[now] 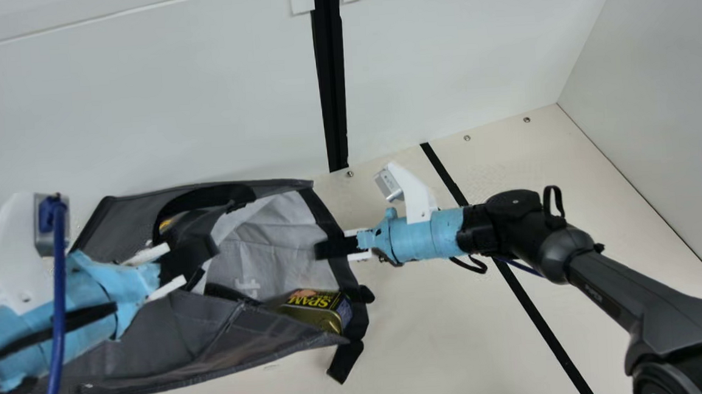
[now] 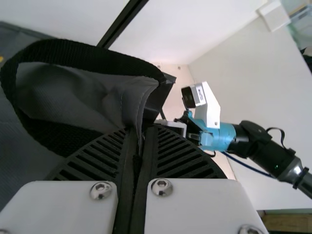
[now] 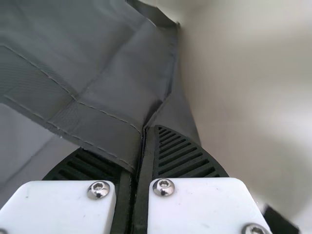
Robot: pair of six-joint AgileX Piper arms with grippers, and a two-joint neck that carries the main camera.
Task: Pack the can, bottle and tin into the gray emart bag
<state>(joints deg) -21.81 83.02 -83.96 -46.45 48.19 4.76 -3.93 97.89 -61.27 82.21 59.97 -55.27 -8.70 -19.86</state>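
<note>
Dk gray on bag (image 1: 135, 350), w/ lt gray for lining (image 1: 268, 238) & whitish print there; pale stitch lines along hem (image 3: 97, 119). Blk on handle (image 1: 205, 197). Blk w/ yellow lettering on tin (image 1: 312, 309), plus gold at base & blue-ish on side. Blk w/ ribbed pattern on left gripper (image 1: 205, 248) & right gripper (image 1: 327, 249), w/ white plates (image 3: 195, 204) behind. Lt blue on wrap (image 1: 429, 235), deep blue on cable (image 1: 57, 263), white on cam mount (image 1: 10, 254). Cream for table (image 1: 444, 331), w/ blk stripe (image 1: 536, 313); off-white for wall (image 1: 138, 100).
</note>
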